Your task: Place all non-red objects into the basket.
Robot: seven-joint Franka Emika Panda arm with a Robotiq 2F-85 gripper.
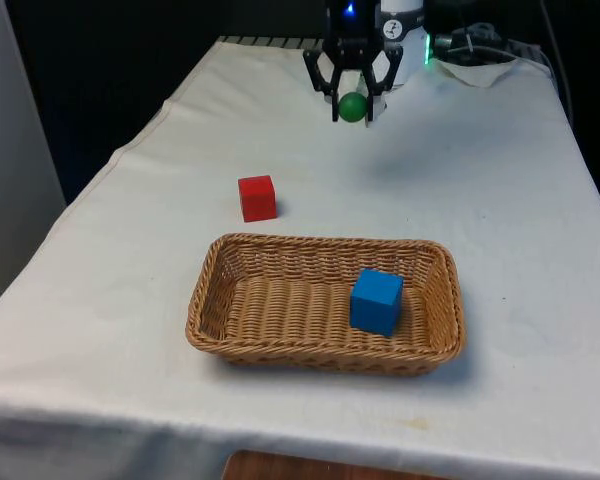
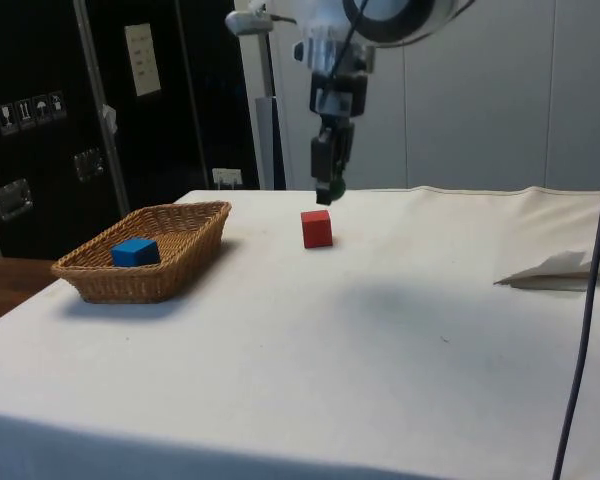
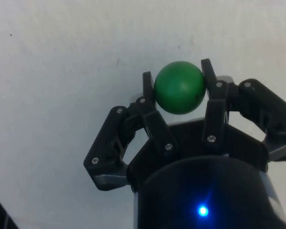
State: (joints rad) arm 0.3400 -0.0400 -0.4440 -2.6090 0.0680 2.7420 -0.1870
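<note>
A: Going from the front view's left to its right, what sits on the surface (image 1: 500, 180)?

B: A white cloth covers it. Furthest left is a red cube (image 1: 257, 197), resting alone on the cloth, just beyond the far rim of a wicker basket (image 1: 212, 300). The basket is rectangular and lies nearer the front edge. Inside it, towards the front view's right end, sits a blue cube (image 1: 376, 300).

A: And the end effector?

B: The black end effector (image 1: 353, 107) hangs above the far part of the surface, right of the red cube and well apart from the basket. Its two fingers are pinching a green ball (image 1: 353, 106) between them, one finger on each side.

A: Is the ball touching the cloth?

B: No. In the side view the ball (image 2: 332, 186) is held clear of the surface, higher than the red cube (image 2: 317, 228) and appearing just above it. The wrist view shows the ball (image 3: 179, 87) gripped at the fingertips (image 3: 148, 85), with plain white cloth behind it.

A: Anything further right?

B: Crumpled white material (image 1: 485, 72) at the far right corner
</note>
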